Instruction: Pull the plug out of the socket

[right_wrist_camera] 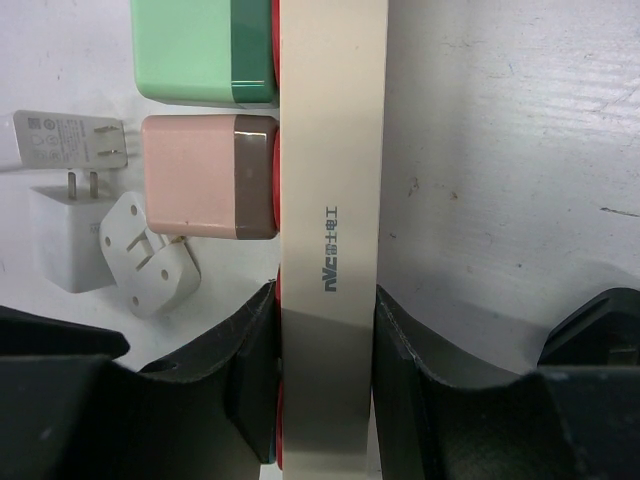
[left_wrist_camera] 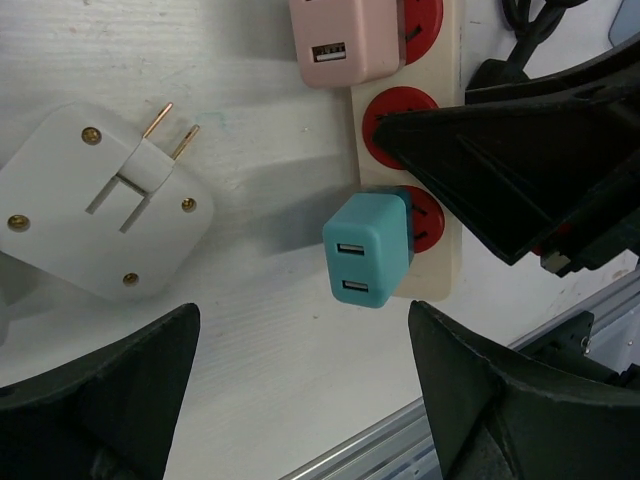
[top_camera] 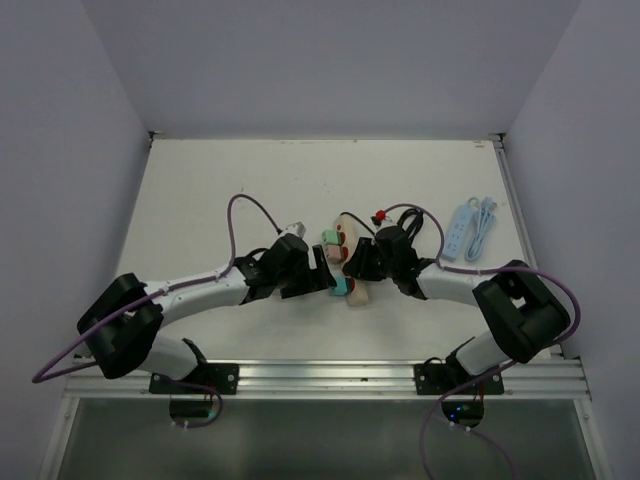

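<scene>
From overhead, both arms crowd together over the middle of the table (top_camera: 220, 190), and we can hardly make out what lies beneath them.

In its own wrist view, the right gripper (right_wrist_camera: 325, 330) has the power strip (right_wrist_camera: 330, 150) running off the bottom edge between its fingers. The green charger (right_wrist_camera: 195, 50) is cropped by the top edge there. In the left wrist view the strip runs off the top. The pink charger (left_wrist_camera: 340, 40) is cut off with it, and the right gripper's dark body covers most of the middle red socket and part of the lowest one.

The right gripper is closed tight on the strip, one finger pressed against each long side. The left gripper (left_wrist_camera: 302, 340) stands wide apart with nothing between its fingers.

The teal plug (left_wrist_camera: 368, 250) sits in the lowest red socket, jutting from the strip's face with its two USB ports turned toward us. In that view it lies just above the gap between the left fingers, nearer the right-hand one and touching neither. A white adapter (left_wrist_camera: 90, 200) lies loose on the table to the plug's left, prongs folded out, clear of the strip.
</scene>
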Controlling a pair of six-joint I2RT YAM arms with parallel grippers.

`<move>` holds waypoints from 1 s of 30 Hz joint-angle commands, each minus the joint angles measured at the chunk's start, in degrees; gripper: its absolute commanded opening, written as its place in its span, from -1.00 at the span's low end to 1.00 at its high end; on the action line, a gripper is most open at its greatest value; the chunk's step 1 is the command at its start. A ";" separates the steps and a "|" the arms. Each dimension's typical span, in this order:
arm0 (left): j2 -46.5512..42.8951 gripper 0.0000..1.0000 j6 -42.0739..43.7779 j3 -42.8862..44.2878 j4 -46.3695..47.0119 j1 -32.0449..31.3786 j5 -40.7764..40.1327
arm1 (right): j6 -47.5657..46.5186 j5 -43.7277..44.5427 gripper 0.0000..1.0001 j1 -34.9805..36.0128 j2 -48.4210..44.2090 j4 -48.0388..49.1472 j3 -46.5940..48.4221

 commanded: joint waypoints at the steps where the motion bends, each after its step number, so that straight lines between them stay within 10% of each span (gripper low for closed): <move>1: 3.23 0.76 -2.69 3.83 5.80 -0.86 0.31 | -1.03 0.40 -1.00 0.06 -0.41 0.79 -1.35; 30: 12.30 -0.41 -9.72 -0.46 22.14 -2.62 6.38 | -0.77 -1.27 -1.00 -0.47 -0.06 4.66 -4.69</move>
